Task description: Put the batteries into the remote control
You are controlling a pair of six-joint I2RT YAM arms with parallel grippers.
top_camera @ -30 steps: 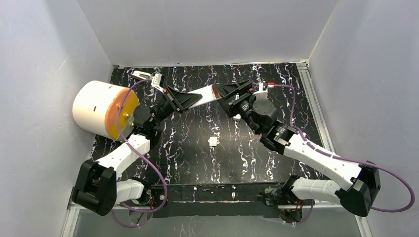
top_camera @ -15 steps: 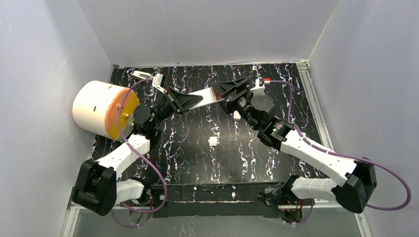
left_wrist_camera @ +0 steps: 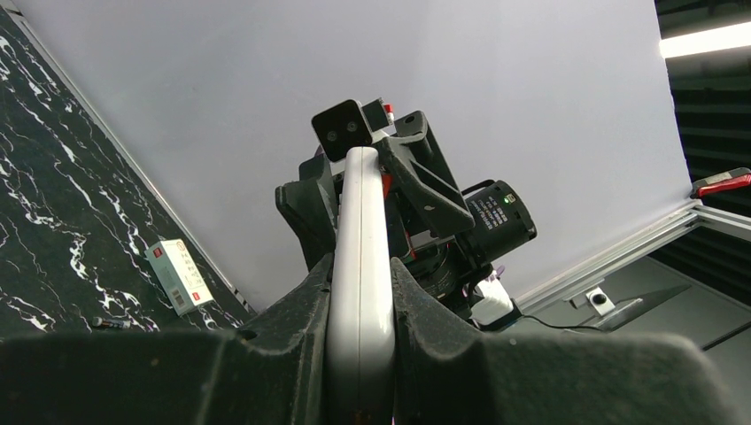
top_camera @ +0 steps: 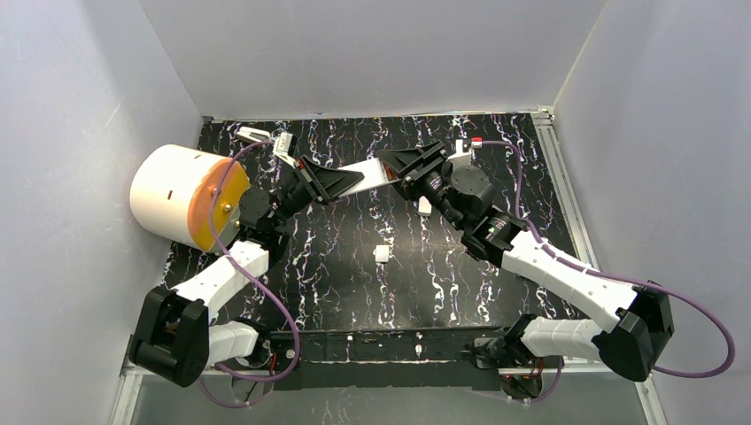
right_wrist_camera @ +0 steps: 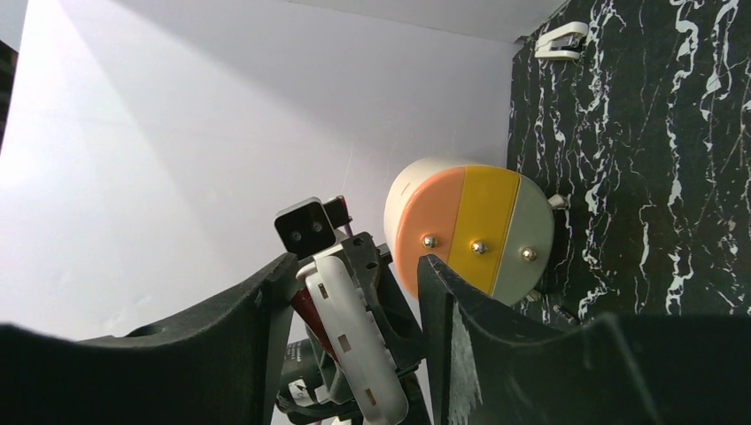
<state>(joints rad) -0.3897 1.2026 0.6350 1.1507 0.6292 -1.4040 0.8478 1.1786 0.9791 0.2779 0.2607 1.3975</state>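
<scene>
Overhead view of the black, white-veined marble-patterned table with both arms raised over its far half. The left gripper has its fingers clenched on the near end of the slim white plastic remote control, which is held clear of the table. It points across towards the right gripper.

In the left wrist view the remote is seen edge-on, squeezed between the two dark fingers. Its far end reaches into the right gripper.

In the right wrist view the right fingers stand parted on either side of that far end. A clear gap shows between the remote and the finger on the right of that view, so they are not grasping it. (Whether the other finger touches the remote cannot be told.)

An orange-red battery shows as a narrow strip at the edge of the remote's far end, mostly hidden.

On the table:
- A large cream cylinder with an orange-and-yellow end face lies on its side at the left wall.
- A small white block sits near the middle.
- A white clip-like object lies at the far left corner.
- A small white box with a red label lies beneath the right gripper.
- A slim dark cylinder lies beside the box, too small to identify.
</scene>
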